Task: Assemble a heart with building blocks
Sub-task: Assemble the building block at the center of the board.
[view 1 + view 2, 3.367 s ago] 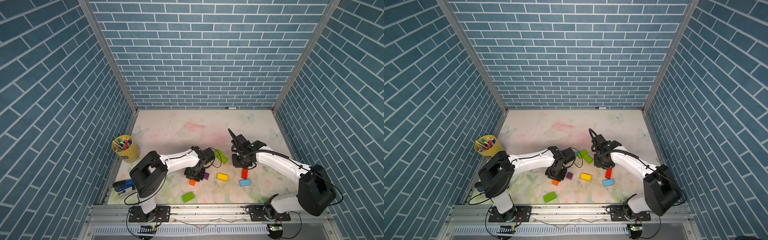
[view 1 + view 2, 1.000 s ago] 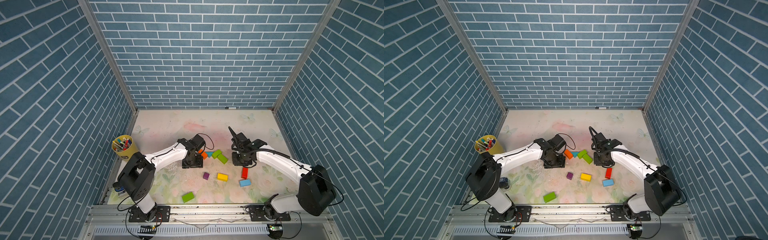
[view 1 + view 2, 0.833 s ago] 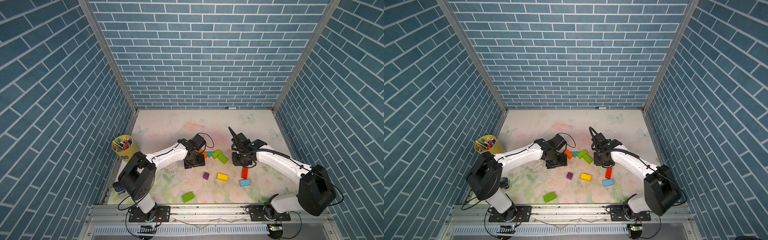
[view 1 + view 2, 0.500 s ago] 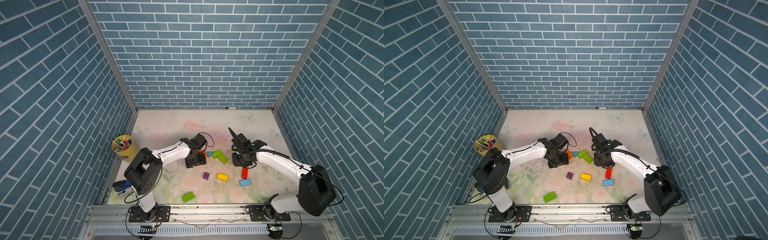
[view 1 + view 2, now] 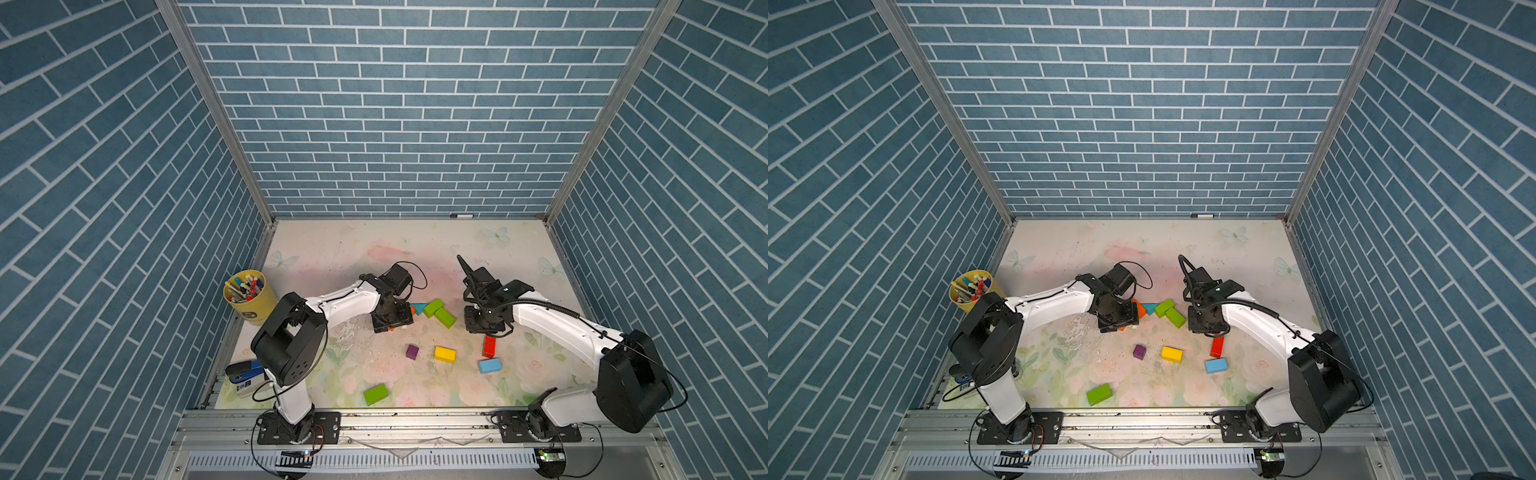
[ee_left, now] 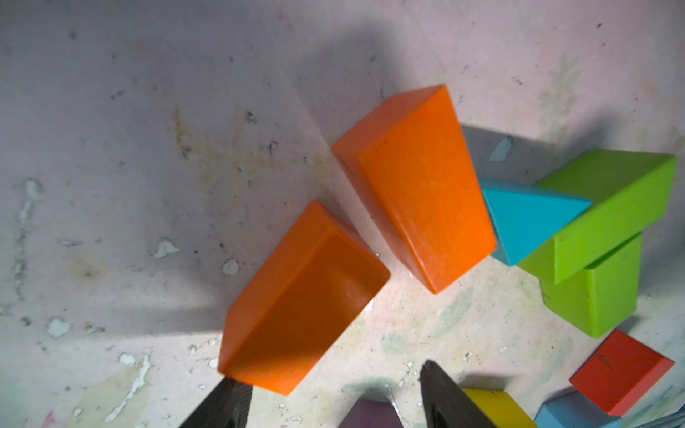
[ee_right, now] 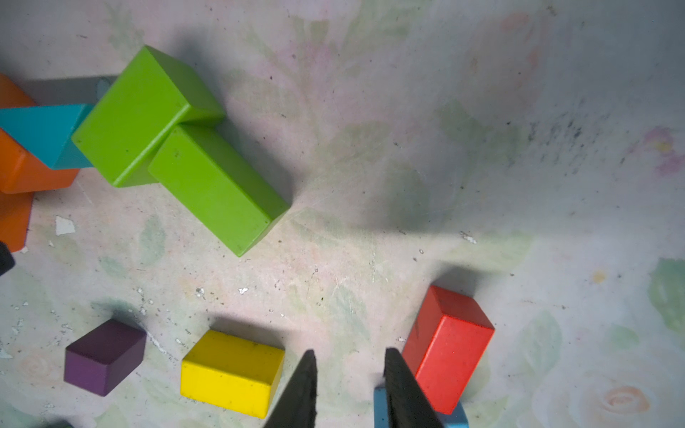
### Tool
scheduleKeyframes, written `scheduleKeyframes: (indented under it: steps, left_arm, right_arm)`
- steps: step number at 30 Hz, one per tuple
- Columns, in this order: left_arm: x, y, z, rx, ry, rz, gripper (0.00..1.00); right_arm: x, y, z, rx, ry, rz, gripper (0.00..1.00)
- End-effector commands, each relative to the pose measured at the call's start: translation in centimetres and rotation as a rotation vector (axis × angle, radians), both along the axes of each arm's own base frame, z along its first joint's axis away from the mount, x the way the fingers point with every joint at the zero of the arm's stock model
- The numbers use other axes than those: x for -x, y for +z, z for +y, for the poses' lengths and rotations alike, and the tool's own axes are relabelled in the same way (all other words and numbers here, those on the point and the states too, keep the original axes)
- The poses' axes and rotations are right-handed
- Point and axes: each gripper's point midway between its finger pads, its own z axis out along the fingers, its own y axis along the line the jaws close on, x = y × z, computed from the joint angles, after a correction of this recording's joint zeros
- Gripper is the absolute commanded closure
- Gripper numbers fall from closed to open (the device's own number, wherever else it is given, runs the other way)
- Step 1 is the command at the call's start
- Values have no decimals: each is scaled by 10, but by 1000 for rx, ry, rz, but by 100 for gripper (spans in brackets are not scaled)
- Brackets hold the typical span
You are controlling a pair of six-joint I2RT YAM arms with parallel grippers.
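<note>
Floral-printed worktop [image 5: 332, 257] enclosed by blue brick-pattern walls. A yellow cup of marker pens [image 5: 249, 300] stands at its left edge, and a blue-and-white stapler-like gadget [image 5: 245, 374] lies at its front-left corner. In both top views two white arms rise from the front rail, fold at the elbow and point their wrists straight down near the worktop's middle. The left gripper [image 5: 392, 322] stands over the orange end of a bent chain of glossy blocks [image 5: 434, 308]. The right gripper [image 5: 484, 326] stands just beyond its green end. Loose toward the front edge lie a small purple cube [image 5: 1139, 351], a yellow brick [image 5: 1171, 354], a red brick [image 5: 1217, 347], a light-blue brick [image 5: 1216, 365] and a lone green brick [image 5: 1099, 394].

Left wrist view: the black fingers [image 6: 441, 400] are spread wide and grip nothing. The second orange brick [image 6: 304, 296] lies flat just ahead of them, one corner close to the first orange brick [image 6: 426, 192], which touches the teal triangle [image 6: 526, 218].

Right wrist view: the fingers [image 7: 300, 392] stand narrowly apart, empty, over bare worktop between the yellow and red bricks. The inner green brick [image 7: 141, 115] touches the triangle and meets the outer green brick [image 7: 218, 189] at an angle.
</note>
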Motion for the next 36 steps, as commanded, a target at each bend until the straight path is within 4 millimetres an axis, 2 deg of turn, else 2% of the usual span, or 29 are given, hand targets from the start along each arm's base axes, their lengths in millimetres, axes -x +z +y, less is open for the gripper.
scheduleKeyframes:
  steps: [1, 17, 19, 24, 32, 36]
  left_arm:
    - [-10, 2, -2, 1, -5, -14, 26]
    - [-12, 2, 3, -27, -13, -25, 26]
    - [-13, 1, 5, -33, -14, -28, 26]
    - [-15, 1, 5, -31, -7, -37, 26]
    - [-17, 2, 8, -34, -2, -46, 25]
    - [-15, 4, 13, -34, 4, -43, 25]
  right_arm:
    - [4, 0, -6, 6, -43, 7, 67]
    - [7, 0, -2, -13, -18, 20, 65]
    - [10, 0, 4, -37, 8, 33, 62]
    - [23, -5, 28, -109, 117, 73, 46]
    - [38, -26, 58, -115, 253, 121, 40]
    - [42, -38, 60, -78, 298, 131, 39]
